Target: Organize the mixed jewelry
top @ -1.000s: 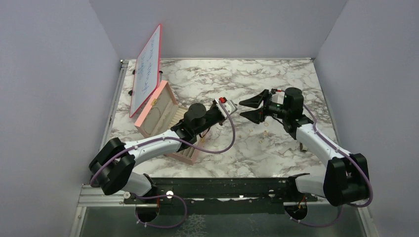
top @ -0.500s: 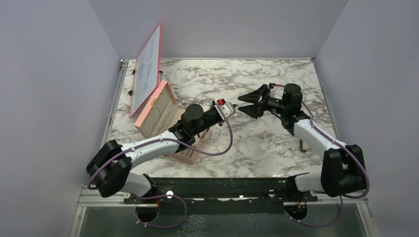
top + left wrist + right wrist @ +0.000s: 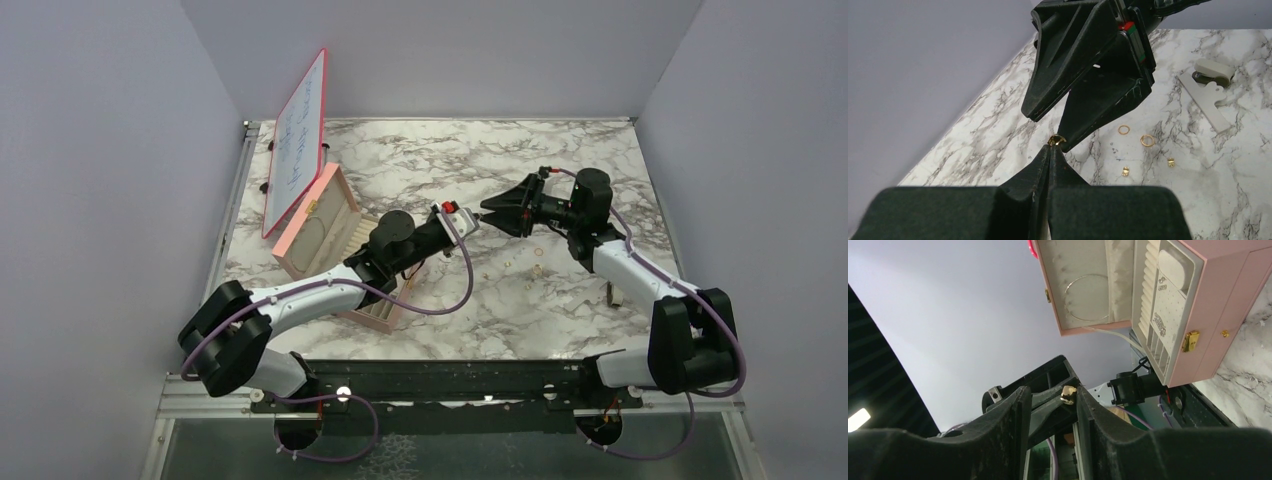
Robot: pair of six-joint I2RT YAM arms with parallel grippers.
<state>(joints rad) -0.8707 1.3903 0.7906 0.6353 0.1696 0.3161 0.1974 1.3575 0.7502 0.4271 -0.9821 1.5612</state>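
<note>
My left gripper point(image 3: 471, 221) is shut on a tiny gold piece point(image 3: 1056, 140) that sticks out of its fingertips; the tips show in the left wrist view point(image 3: 1050, 150). My right gripper point(image 3: 492, 216) is open and faces it, held above the table. Its two fingers point(image 3: 1083, 60) straddle the left tips. In the right wrist view the gold piece point(image 3: 1068, 393) sits between the right gripper's fingers point(image 3: 1052, 392), close against one of them. Two gold rings point(image 3: 1123, 130) point(image 3: 1147, 140) and three gold studs point(image 3: 1125, 171) point(image 3: 1171, 162) lie on the marble. They show as specks in the top view point(image 3: 539, 268).
The open pink box point(image 3: 318, 215) with beige compartments stands at the left under my left arm, also seen from the right wrist point(image 3: 1168, 305). A whiteboard point(image 3: 298, 140) leans behind it. A grey-white tool point(image 3: 1212, 85) lies on the marble near the right arm point(image 3: 612, 293).
My right gripper has stayed at the left gripper's tips and its jaws have narrowed round them. The left gripper has stayed shut on the gold piece, shifting slightly.
</note>
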